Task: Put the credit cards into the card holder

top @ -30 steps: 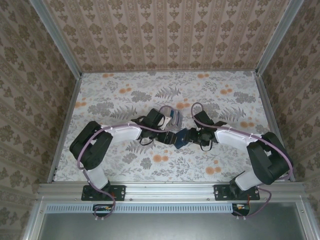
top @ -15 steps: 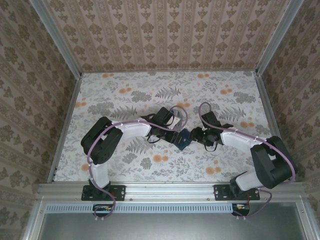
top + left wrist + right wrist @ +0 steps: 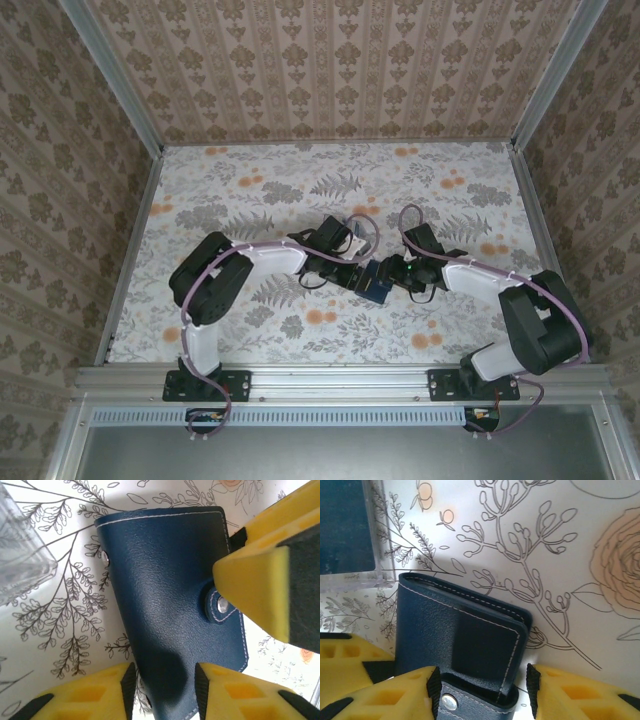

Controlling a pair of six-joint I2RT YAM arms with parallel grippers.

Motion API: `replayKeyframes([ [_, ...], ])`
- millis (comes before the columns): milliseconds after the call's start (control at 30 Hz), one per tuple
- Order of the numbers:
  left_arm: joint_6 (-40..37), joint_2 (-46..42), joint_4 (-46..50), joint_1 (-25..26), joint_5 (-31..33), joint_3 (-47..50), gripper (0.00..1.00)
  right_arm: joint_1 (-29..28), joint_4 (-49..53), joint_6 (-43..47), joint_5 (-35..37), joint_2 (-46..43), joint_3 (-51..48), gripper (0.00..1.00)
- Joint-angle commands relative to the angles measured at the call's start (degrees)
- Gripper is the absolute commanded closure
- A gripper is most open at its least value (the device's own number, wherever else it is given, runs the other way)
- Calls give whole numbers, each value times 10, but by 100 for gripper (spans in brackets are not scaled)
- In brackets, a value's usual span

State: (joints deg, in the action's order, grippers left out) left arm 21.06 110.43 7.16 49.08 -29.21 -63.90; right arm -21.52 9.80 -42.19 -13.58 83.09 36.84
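Centre frame, the card holder (image 3: pixel 375 281) sat snapped shut, its strap end between the right gripper's open fingers, the left gripper (image 3: pixel 165 675) part-spread over it; opening and filling it apparently lay ahead.

- We can read no words, brand marks, numbers or signs on anything here.
- The dark navy-blue grained folding card holder (image 3: pixel 165 595), reaching in between the yellow fingertips (image 3: pixel 90 695) of the left gripper (image 3: pixel 165 692), carries only pale stitching (image 3: pixel 160 516) and round metal snap studs (image 3: pixel 223 606).
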Motion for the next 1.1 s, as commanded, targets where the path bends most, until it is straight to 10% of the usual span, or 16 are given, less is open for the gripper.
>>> replayKeyframes([
  [0,25,23,9,-10,-16,-19,56,2,-24,4,-21,6,-12,52],
  [600,114,-1,-5,-17,-23,-17,99,-27,-7,15,34,-30,-14,62],
  [1067,259,-79,-101,-20,-34,62,100,-101,67,15,98,-119,3,52],
])
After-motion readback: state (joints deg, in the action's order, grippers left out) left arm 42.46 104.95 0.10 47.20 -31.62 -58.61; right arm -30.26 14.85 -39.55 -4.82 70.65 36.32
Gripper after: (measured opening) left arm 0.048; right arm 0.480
